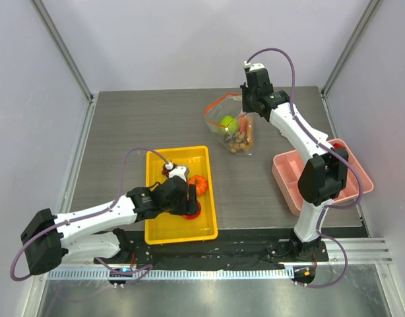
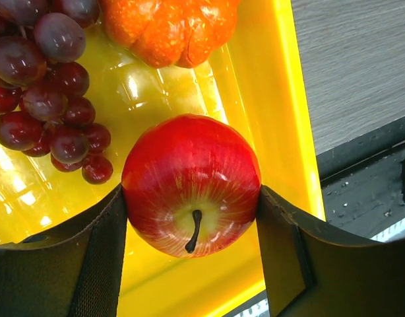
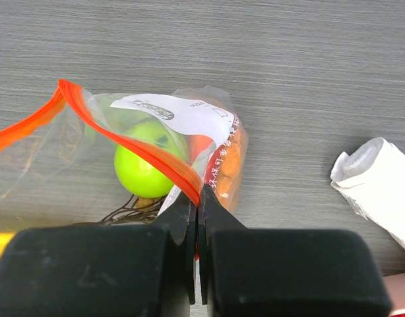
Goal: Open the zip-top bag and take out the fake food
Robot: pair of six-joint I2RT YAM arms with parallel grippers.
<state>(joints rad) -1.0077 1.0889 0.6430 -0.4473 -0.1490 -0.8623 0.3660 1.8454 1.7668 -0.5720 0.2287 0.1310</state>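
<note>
- Inside the yellow tray [image 1: 156,231], toward its near right corner, the left gripper [image 2: 192,198] presses both fingers against the sides of the red apple [image 2: 189,178], probably to set it down with the food already removed.
- Deeper in the tray lie the purple grapes [image 2: 44,86] and the orange pumpkin [image 2: 169,30].
- Beyond the tray and to its right, the right gripper [image 3: 199,198] is pinched shut on the orange-red zip strip [image 3: 123,142] of the zip-top bag [image 3: 70,152], likely to hold its mouth up and open.
- The bag is clear and crinkled with a white label; a green apple [image 3: 140,172] and orange pieces sit inside.
</note>
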